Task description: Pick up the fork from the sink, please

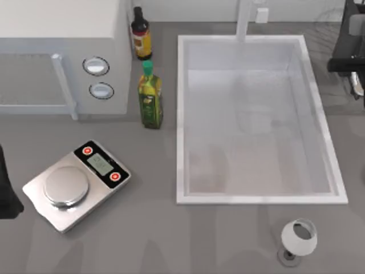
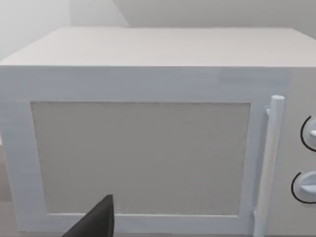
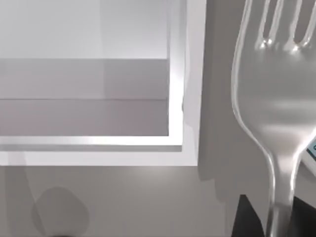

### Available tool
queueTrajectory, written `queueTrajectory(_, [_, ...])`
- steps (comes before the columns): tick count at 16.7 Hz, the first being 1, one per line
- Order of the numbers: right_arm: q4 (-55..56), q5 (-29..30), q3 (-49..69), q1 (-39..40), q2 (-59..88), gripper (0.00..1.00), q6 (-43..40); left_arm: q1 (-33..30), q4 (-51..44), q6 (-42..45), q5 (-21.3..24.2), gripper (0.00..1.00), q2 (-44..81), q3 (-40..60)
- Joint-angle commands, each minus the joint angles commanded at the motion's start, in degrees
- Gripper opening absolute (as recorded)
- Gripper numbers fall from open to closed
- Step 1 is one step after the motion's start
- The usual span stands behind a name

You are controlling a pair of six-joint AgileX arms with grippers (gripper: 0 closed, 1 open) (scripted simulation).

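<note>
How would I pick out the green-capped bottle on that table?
Find the big white microwave at the table's left and the white sink to its right. Two bottles stand in the gap between them. The green-capped bottle is the nearer, yellow-green one; the dark bottle behind it has a black cap.
</note>
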Motion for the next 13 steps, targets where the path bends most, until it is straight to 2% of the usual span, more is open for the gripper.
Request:
queueTrajectory(4, [2.1,0.0,-2.2,0.3,0.4,0.0,0.1,0.0,0.0,0.0,0.0,1.0,0.0,0.0])
queueTrajectory(10, [19.0,0.0,-16.0,0.2,2.2,0.0,0.2,0.0,0.0,0.0,0.0,1.0,0.0,0.0])
queueTrajectory(13, [23.7,0.0,-20.5,0.2,3.1,0.0,0.3,0.0,0.0,0.0,0.0,1.0,0.0,0.0])
